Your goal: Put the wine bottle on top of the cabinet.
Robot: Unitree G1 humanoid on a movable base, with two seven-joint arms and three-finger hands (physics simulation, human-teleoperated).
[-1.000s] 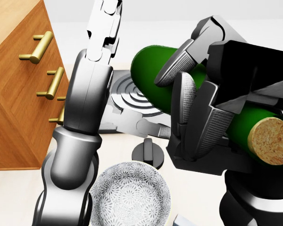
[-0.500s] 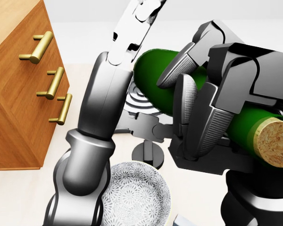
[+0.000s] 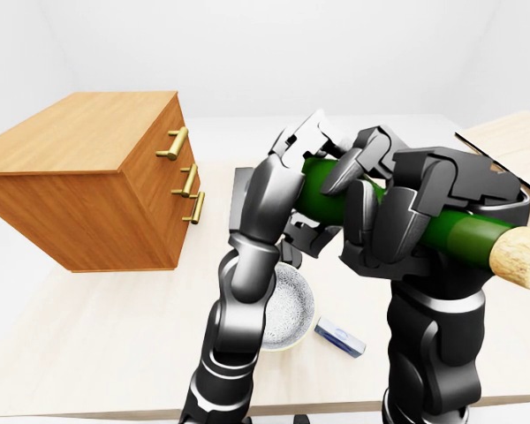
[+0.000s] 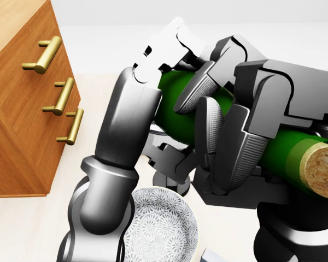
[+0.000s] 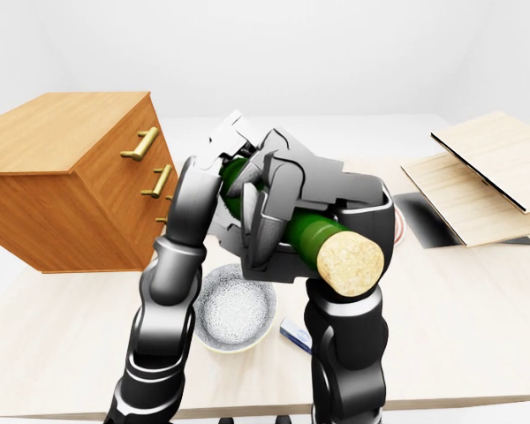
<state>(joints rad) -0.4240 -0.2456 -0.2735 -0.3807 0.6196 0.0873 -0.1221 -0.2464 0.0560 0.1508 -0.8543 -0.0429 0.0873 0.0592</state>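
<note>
Closest to the camera, the right hand (image 4: 229, 142) has its fingers wrapped tight around the green wine bottle (image 3: 464, 231), which lies nearly sideways in the air with the cork end pointing toward the viewer. The left hand (image 3: 302, 152) is up against the bottle's far end (can't tell if it's gripping). Below sit a patterned bowl (image 5: 237, 308) and a small blue-white block (image 3: 339, 336). Farther left stands the wooden cabinet (image 3: 79, 181) with brass handles.

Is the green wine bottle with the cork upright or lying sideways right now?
Sideways. The green wine bottle lies nearly level in the right hand, its cork pointing toward the left-eye view's right edge.
</note>
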